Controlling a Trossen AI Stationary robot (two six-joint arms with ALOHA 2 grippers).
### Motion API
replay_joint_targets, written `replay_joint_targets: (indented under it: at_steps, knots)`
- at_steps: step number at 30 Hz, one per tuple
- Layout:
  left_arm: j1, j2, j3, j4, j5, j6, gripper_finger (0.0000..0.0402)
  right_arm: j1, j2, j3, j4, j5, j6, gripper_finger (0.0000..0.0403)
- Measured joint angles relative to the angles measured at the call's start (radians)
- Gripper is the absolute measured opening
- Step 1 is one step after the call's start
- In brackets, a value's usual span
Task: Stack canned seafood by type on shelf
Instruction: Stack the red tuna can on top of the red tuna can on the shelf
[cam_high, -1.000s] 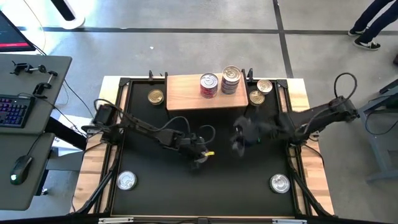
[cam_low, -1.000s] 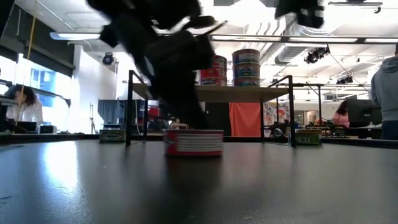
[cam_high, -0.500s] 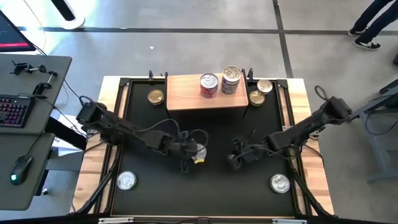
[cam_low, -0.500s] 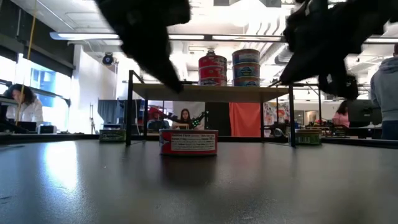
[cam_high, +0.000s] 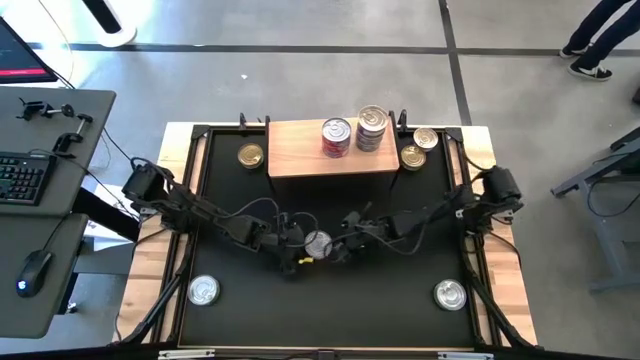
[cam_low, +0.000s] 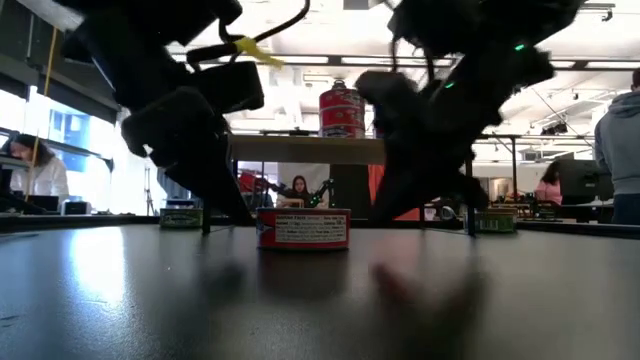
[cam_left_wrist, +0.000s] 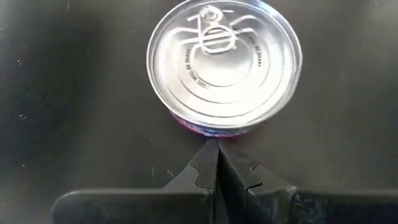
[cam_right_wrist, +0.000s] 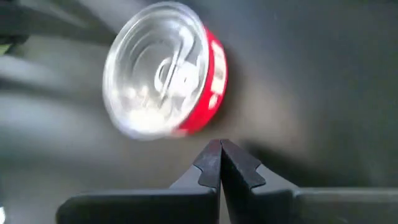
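red tin (cam_high: 318, 243) mid-tabletop: rigid, light, slick lid, i'd grip side wall. left pincer (cam_left_wrist: 217, 163) shut just off its 9 o'clock, right pincer (cam_right_wrist: 220, 162) shut just off 3.

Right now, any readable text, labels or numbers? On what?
"BE SHARP": embossed on the centre can lid, left wrist view; the rest of that ring is unclear.
Centre can's red side label: print too small to read.
Stacked cans on the shelf: labels too blurred.
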Motion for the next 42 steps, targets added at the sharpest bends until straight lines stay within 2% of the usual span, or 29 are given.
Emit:
replay_joint_targets:
  at_steps: [4,10,15,22,27,33,38,42]
  knots:
    - [0.007,0.0,-0.033,0.075,0.005,0.009,0.0,-0.019,0.065,0.089,-0.031,-0.006,-0.038,0.0]
    - [0.005,0.013,-0.056,0.16,0.037,0.078,0.0,-0.032,0.138,0.234,-0.223,0.031,-0.057,0.0]
    - [0.006,0.088,-0.057,0.256,0.056,0.096,0.0,-0.036,0.141,0.348,-0.349,0.075,-0.076,0.0]
    - [0.006,0.126,-0.058,0.309,0.028,0.097,0.0,-0.031,0.128,0.489,-0.537,0.023,-0.1,0.0]
    - [0.007,0.13,-0.058,0.331,0.012,0.127,0.0,-0.028,0.122,0.555,-0.494,-0.004,-0.103,0.0]
    - [0.028,0.166,-0.056,0.428,-0.042,0.2,0.0,-0.025,0.132,0.561,-0.453,-0.061,-0.109,0.0]
    - [0.046,0.196,-0.054,0.463,-0.025,0.185,0.0,-0.016,0.129,0.561,-0.472,-0.037,-0.109,0.0]
    - [0.048,0.162,-0.054,0.415,-0.003,0.224,0.0,-0.016,0.115,0.56,-0.475,-0.022,-0.148,0.0]
